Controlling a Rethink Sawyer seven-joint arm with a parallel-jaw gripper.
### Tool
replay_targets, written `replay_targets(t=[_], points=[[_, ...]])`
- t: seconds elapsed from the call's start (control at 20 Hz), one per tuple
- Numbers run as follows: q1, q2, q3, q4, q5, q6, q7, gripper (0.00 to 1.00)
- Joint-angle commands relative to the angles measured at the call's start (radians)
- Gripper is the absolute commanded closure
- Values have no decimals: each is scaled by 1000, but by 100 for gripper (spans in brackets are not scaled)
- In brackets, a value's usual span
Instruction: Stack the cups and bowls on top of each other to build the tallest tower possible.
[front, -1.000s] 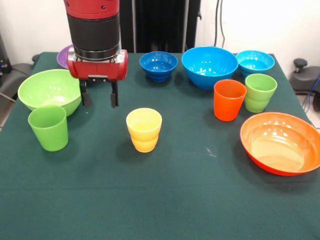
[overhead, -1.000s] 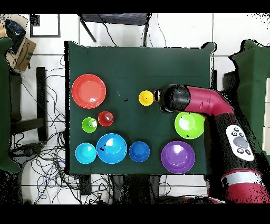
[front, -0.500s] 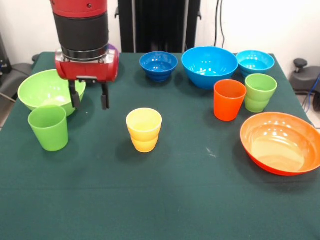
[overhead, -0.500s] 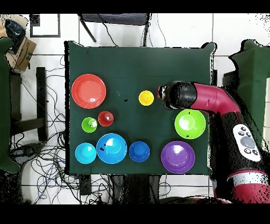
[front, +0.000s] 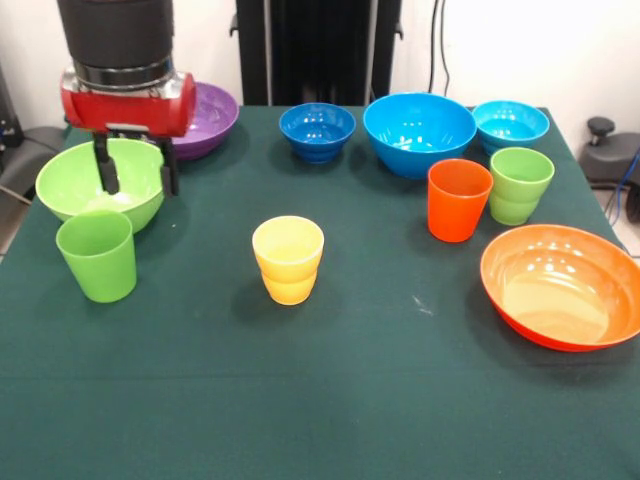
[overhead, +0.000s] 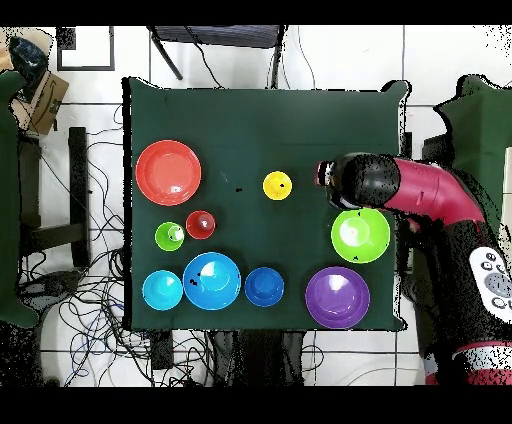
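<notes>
Arm upright — gripper (front: 136, 172) pointing down, jaws apart and empty — over the table between the green cup and the yellow cup.

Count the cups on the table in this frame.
4, all upright and apart. Green cup at the front view's left, before the lime bowl; yellow cup in the middle; orange cup and light green cup side by side at the right. None looks hidden.

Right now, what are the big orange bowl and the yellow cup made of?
The orange bowl looks like glossy plastic: bright light patches shine inside it. The yellow cup looks like smoother, duller plastic, with an even colour and only soft reflections. I can't be certain from looks alone.
</notes>
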Motion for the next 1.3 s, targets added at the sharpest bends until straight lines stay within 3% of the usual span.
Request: replay_targets(t=[0.05,0.45,1.3], points=[[-7,-1,68,48,-111,82,-273,0],[-17,111,89,-60,-157,69,-315,0],[-66,237,173,-142,-233,56,-340,0]])
